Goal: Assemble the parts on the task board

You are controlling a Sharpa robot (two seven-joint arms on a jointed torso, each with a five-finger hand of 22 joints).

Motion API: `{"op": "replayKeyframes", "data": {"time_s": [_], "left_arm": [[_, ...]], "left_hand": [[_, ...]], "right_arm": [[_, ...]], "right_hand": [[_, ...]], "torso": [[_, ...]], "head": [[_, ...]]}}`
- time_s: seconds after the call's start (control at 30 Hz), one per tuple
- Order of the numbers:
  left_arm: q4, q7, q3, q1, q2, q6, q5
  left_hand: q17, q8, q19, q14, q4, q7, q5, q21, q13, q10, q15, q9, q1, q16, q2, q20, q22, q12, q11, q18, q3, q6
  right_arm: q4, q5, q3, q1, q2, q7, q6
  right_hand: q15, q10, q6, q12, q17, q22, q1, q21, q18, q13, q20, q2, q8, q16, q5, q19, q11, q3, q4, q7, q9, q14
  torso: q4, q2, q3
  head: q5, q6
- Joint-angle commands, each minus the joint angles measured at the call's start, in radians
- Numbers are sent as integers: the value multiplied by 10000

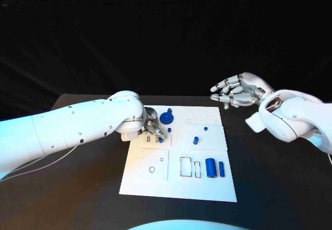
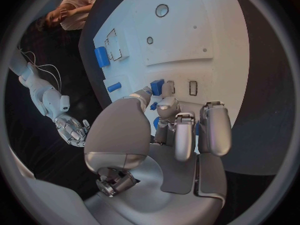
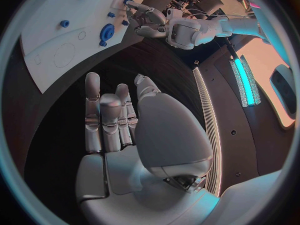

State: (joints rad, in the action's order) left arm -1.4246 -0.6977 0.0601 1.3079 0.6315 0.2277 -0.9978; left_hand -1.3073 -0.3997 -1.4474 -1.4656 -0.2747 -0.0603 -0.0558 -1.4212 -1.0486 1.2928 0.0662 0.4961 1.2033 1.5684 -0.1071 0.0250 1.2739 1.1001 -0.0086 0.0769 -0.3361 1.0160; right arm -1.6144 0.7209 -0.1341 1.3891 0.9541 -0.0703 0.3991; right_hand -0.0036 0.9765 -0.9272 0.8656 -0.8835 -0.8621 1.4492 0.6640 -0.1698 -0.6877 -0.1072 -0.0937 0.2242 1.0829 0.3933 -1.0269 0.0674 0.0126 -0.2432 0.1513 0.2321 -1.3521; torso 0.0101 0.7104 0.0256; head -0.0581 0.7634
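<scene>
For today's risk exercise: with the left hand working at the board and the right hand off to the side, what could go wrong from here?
1. The left hand works low over the task board, close to the blue gear-like part; a small slip might knock it.
2. Its fingers hide the small blue piece at their tips, so misalignment could go unnoticed.
3. The right hand hovers open off the board, so nothing steadies the plate if it gets pushed.

White task board (image 1: 207,189) lies flat mid-table, with rectangular and round recesses outlined on it. Blue gear-like round part (image 1: 167,117) stands near its far edge. Small blue peg (image 1: 206,128) and short blue piece (image 1: 195,140) sit mid-board. Wide blue cylinder (image 1: 210,168) and slimmer blue cylinder (image 1: 221,168) lie side by side near right edge.
</scene>
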Motion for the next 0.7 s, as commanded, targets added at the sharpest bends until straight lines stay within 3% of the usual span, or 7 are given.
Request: {"op": "replayKeyframes", "data": {"time_s": [0.03,0.33,0.7], "left_arm": [[3,-291,-2,-6,-29,206,149],[39,-251,-1,-6,-10,117,728],[-85,-281,-16,-7,288,-428,1573]], "left_hand": [[-2635,-59,-73,-1052,167,34,61,-72,-18,-25,91,66,380,24,93,-43,38,1,-74,-183,-342,-96],[-2635,-159,-90,-1052,728,62,58,-119,49,-48,132,341,1146,24,167,-84,133,-156,-101,-200,-1556,-263],[-2635,-743,-89,-1052,1268,123,64,-153,258,39,161,1257,841,24,-232,-98,211,-445,-152,-208,-3054,-463]], "right_arm": [[-14,23,0,-1,-14,-62,-94],[-4,34,-2,-2,-20,-52,-104],[53,73,-7,-8,-37,-31,-140]], "right_hand": [[28,-8,69,-60,6,19,28,-51,-124,20,-32,26,59,-41,62,-2,14,5,-47,2,18,66],[28,-8,69,-60,6,19,28,-51,-124,20,-32,26,59,-41,62,-2,14,5,-47,2,18,66],[28,-5,68,-60,43,27,22,-66,-124,29,-32,30,66,-75,74,-4,14,5,-56,1,19,75]], "torso": [[-5,-5,1],[1,-7,2],[-17,-6,8]], "head": [[-7,13],[-25,33],[-53,42]]}}
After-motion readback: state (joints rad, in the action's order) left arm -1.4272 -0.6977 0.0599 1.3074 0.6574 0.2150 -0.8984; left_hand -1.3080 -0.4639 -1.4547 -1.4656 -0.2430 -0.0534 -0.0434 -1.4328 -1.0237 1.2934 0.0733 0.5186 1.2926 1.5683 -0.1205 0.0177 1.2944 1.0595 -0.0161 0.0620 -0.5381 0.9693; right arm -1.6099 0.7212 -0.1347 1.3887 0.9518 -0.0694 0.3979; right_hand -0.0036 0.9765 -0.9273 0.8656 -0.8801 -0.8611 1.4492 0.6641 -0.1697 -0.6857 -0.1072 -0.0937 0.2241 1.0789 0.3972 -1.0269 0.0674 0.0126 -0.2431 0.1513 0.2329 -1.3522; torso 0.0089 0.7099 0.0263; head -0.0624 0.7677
